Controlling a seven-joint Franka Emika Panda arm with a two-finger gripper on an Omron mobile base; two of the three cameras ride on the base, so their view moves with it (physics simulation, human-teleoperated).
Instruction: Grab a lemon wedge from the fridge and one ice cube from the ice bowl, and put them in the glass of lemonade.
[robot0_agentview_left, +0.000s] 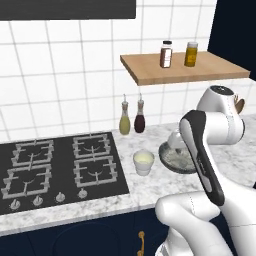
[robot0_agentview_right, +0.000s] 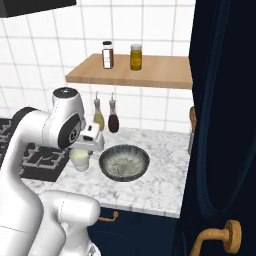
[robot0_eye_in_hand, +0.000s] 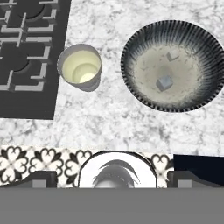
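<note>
I am holding the empty gripper high over the bench (robot0_eye_in_hand: 131, 118), looking straight down; I cannot tell whether it is open or closed. The ice bowl (robot0_eye_in_hand: 135, 83), with two ice cubes (robot0_eye_in_hand: 164, 82), is lying ahead and right; the glass of lemonade (robot0_eye_in_hand: 80, 66) ahead and left. I judge an ice pick comes next: descending over one cube. No writing is legible.
</note>
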